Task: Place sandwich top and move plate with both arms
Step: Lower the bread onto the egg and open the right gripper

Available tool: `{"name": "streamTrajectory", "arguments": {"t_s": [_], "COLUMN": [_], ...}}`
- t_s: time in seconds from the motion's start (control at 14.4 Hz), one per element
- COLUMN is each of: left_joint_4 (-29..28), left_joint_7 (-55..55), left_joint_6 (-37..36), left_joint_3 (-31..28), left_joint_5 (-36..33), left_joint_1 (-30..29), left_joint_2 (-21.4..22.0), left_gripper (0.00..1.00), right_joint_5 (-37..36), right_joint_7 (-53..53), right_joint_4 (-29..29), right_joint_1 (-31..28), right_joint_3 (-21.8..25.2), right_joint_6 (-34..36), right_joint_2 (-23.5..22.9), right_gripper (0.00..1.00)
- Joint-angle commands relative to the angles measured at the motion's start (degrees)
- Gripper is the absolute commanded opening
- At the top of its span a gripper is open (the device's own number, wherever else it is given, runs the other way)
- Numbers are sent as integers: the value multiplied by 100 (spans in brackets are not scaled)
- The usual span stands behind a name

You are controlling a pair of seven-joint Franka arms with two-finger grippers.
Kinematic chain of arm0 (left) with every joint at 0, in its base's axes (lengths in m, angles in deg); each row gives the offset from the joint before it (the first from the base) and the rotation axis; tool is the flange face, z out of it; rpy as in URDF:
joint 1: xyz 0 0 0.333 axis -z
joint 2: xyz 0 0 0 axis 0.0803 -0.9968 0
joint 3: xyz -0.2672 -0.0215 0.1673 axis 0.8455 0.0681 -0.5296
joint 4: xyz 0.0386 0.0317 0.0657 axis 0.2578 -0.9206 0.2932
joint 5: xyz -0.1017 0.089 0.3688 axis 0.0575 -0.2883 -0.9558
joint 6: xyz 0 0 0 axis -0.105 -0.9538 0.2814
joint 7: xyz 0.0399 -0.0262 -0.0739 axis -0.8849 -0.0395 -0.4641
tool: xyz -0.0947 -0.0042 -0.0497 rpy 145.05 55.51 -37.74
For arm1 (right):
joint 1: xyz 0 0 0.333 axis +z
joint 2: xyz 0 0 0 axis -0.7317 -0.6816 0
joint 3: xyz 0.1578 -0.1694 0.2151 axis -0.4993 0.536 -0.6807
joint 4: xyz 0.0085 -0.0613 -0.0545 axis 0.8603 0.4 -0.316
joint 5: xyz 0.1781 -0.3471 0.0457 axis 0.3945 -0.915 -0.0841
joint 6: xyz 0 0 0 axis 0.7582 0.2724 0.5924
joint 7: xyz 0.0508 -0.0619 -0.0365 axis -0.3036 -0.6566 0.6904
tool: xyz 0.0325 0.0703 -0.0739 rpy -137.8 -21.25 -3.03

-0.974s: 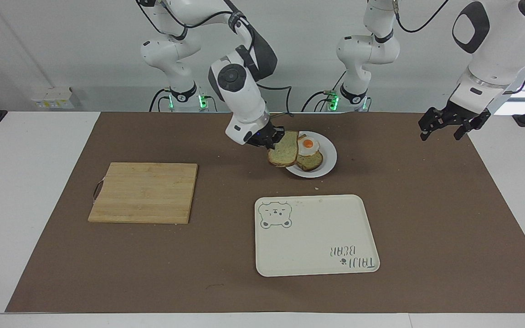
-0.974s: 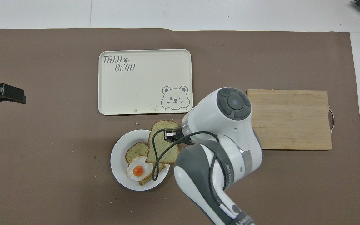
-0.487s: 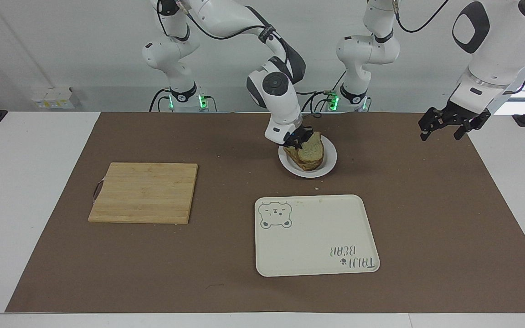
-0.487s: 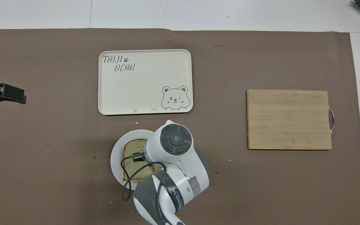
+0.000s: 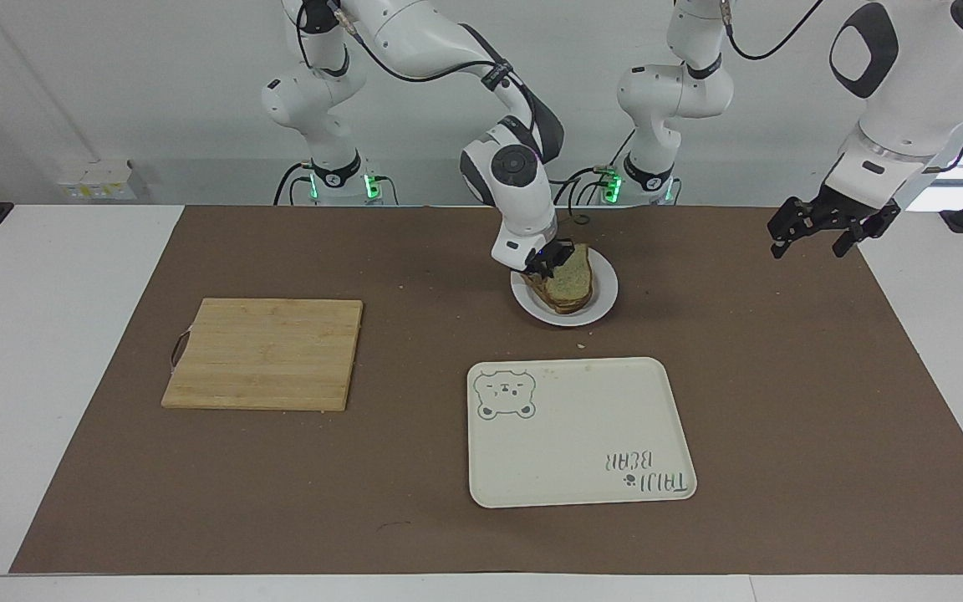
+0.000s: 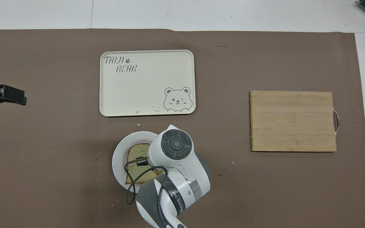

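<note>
Sandwich top (image 5: 569,276) lies flat on the stack on the plate (image 5: 605,284), covering the slice under it; only a brown crust edge of that lower slice (image 5: 567,306) shows beneath, on the side away from the robots. Plate sits on the brown mat (image 5: 782,376), nearer to the robots than the cream bear tray (image 5: 579,432) and close to it without touching. Right gripper (image 5: 550,259) is down at the stack on the right arm's side, fingers at the edge of the sandwich top; whether they pinch the slice or have let go cannot be told from either view. Overhead view: the right arm's wrist (image 6: 173,146) covers that edge of the bread, and about 1 half of the plate rim stays visible. Wooden cutting board (image 5: 265,354) lies toward the right arm's end of the table, well apart from the plate. Left gripper (image 5: 831,219) hangs in the air over the mat's edge at the left arm's end, fingers spread apart and holding nothing, arm waiting
</note>
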Motion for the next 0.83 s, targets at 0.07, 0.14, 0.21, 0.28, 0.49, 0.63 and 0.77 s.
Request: {"name": "streamTrajectory", "arguments": {"t_s": [0.07, 0.14, 0.21, 0.28, 0.49, 0.63, 0.77], "left_joint_4": [83, 83, 83, 83, 83, 83, 83], "left_joint_7": [74, 74, 74, 74, 74, 74, 74], "left_joint_6": [-98, -98, -98, -98, -98, -98, -98], "left_joint_3": [5, 5, 5, 5, 5, 5, 5], "left_joint_5": [41, 41, 41, 41, 41, 41, 41], "left_joint_1": [-37, -37, -37, -37, -37, -37, -37], "left_joint_2": [-35, -35, -35, -35, -35, -35, -35], "left_gripper": [100, 100, 100, 100, 100, 100, 100], "right_joint_5": [-88, -123, -228, -377, -554, -773, -1115], "right_joint_7": [-9, 34, 26, 17, 26, 34, 26], "right_joint_4": [57, 48, 30, -13, -136, -119, -119], "right_joint_1": [-103, -103, -94, -120, -426, -708, -1050], "right_joint_3": [-12, -3, -3, 6, 58, 58, 67], "right_joint_6": [-60, -60, -69, -69, -34, 63, 343], "right_joint_2": [83, 83, 83, 83, 188, 460, 767], "right_gripper": [34, 99, 100, 100, 100, 100, 100]}}
